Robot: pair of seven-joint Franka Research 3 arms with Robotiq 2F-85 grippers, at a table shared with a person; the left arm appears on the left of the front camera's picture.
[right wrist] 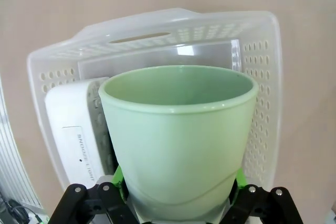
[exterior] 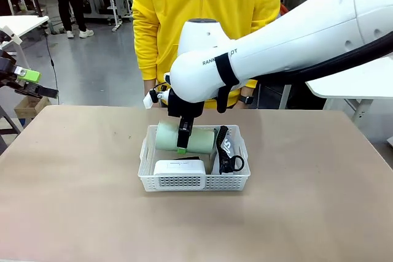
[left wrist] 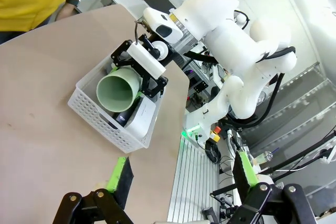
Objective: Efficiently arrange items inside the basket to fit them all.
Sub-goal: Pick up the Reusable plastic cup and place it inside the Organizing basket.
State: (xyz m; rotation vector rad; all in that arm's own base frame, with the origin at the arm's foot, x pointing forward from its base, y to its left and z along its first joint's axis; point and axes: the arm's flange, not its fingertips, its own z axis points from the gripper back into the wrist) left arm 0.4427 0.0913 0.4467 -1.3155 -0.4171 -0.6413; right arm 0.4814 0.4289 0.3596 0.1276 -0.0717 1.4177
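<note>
The pale green cup lies on its side just above the white lattice basket, and my right gripper is shut on it from above. Seen from the right wrist, the cup sits between the green pads, its mouth facing the basket's rim. A white rounded device lies at the basket's front left. The white pouch stands on edge at the right end. A dark item shows under the cup. My left gripper hangs open at the far left, off the table.
A person in a yellow hoodie stands at the far edge right behind the basket, a watch on one wrist. The tan tabletop lies bare around the basket. White tables stand beyond both sides.
</note>
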